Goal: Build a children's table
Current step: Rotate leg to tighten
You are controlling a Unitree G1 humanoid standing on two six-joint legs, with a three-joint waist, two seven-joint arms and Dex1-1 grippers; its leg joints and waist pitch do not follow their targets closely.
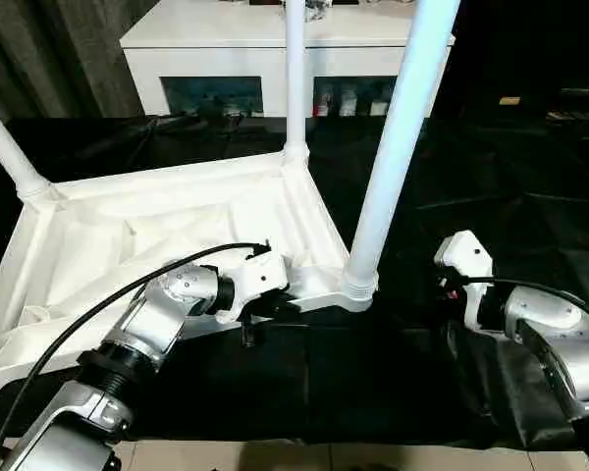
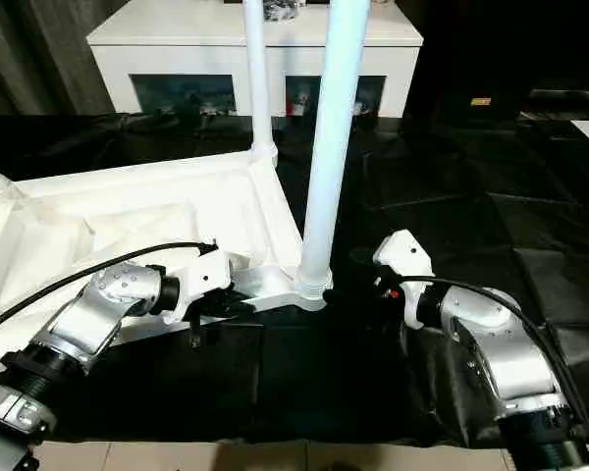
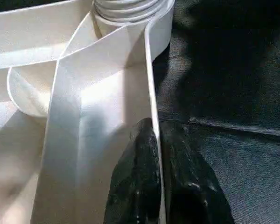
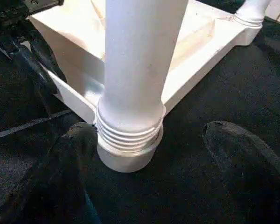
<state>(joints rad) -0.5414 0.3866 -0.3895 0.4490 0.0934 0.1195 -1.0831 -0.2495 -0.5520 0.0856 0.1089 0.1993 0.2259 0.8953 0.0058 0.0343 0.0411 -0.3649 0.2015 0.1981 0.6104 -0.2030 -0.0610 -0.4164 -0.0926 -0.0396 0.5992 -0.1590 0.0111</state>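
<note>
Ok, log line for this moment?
left gripper: shut on table rim | right gripper: open, astride near leg | three legs up

The table top [image 1: 177,211] and legs [image 1: 398,128] look like smooth, slightly glossy white plastic. A matt, creased black cloth [image 1: 491,186] lies beneath. The forearms [image 2: 93,314] are shiny silver metal; the fingers [image 3: 140,182] look dull black.

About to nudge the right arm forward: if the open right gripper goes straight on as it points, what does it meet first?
Most likely the ribbed base of the nearest long round white plastic leg, standing in its corner socket between the right gripper fingers' line.
</note>
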